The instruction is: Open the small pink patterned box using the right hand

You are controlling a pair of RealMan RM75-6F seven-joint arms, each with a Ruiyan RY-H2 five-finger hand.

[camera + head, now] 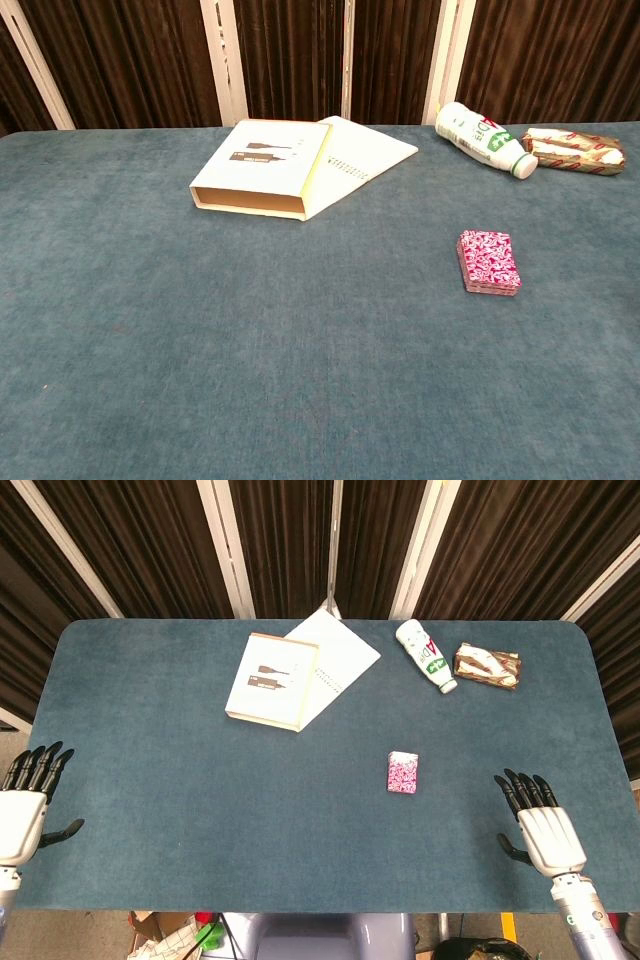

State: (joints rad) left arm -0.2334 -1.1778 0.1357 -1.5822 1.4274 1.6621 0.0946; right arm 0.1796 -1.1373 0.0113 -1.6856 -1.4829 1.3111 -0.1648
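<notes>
So the table (150, 810) is the big thing here, covered in a blue-teal felt-like cloth, with dark curtains (280, 540) hanging behind it. Toward the far side sits a flat cream box (270, 680) with a small printed picture on its lid, and it's lying partly on top of a white spiral notebook (340, 655) that pokes out at an angle behind it. In the chest view the near end of that cream box (262, 165) looks open, but I can't see whether anything is inside.

Off to the far right there's a white bottle (426, 656) with green lettering lying on its side, cap pointing toward the near right, and just beside it a brown and white wrapped packet (487, 665), also lying flat.

The robot's two hands come next. The right hand (540, 825) hovers at the near right edge, back of the hand up, black fingers (520, 792) stretched out and slightly apart, pointing away from the robot and holding nothing. The left hand (25, 800) is at the near left edge in much the same pose, fingers released and empty (neither hand shows up in the chest view).

Smallest is the pink patterned box (402, 772). It lies flat and closed, right of the table's middle, long axis running near to far, well apart from the right hand.
</notes>
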